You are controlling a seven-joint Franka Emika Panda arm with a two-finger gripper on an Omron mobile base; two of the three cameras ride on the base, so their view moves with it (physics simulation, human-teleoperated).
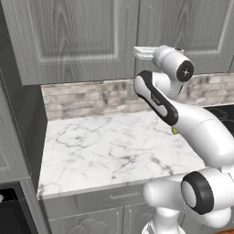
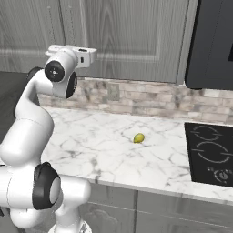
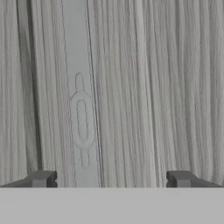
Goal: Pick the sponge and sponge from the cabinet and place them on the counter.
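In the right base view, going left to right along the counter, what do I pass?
Robot arm → bare marble counter → small yellow-green ball → black stovetop.

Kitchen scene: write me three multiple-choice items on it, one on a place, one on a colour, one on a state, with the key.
1. Where does the small ball lie?
A. on the stovetop
B. on the marble counter
C. on a cabinet shelf

2. What colour are the cabinet doors?
A. grey wood-grain
B. red
C. plain white

3. How do the cabinet doors stand?
A. both wide open
B. one removed
C. closed

Key: B, the small ball rests on the counter, left of the stovetop. A, the cabinet doors show grey grain. C, the gripper, fingers wide apart, faces an unbroken door front in the hand view.
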